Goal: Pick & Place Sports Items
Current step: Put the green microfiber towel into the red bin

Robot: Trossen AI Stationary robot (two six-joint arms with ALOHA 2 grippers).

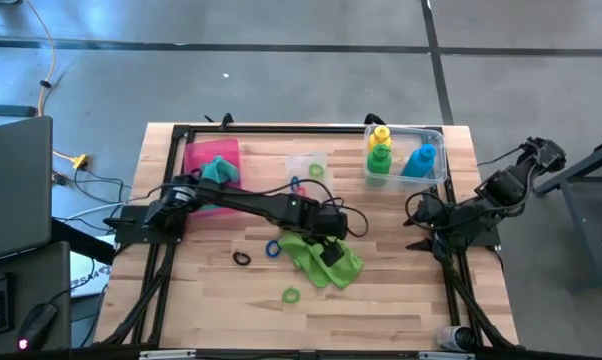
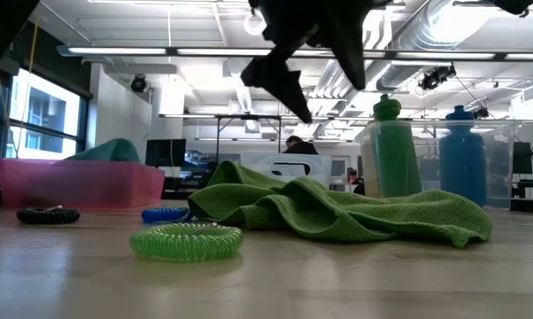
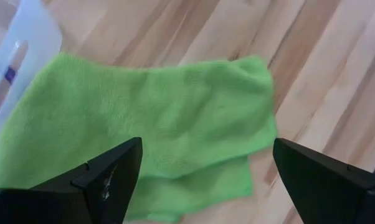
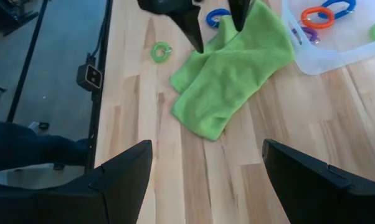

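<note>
Towel, lime green [image 1: 321,258], lies crumpled on the counter [image 1: 381,300], mid-front. The left end effector [image 1: 331,245] hangs just above it, fingers apart and empty. A shallow pinch may catch only one fold and drag the blue ring [image 1: 273,248] beside it. The right end effector [image 1: 418,228] waits open near the counter's right edge.

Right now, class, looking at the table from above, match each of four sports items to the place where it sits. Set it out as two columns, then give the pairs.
Items
1. teal towel
2. lime green towel
3. blue bottle
4. black ring

Places
A. in the clear box at the far right corner
B. alone on bare wood, left of the blue ring
C. in the pink tray
D. spread on the table under the open left gripper

Pairs: 1-C, 2-D, 3-A, 4-B
</note>
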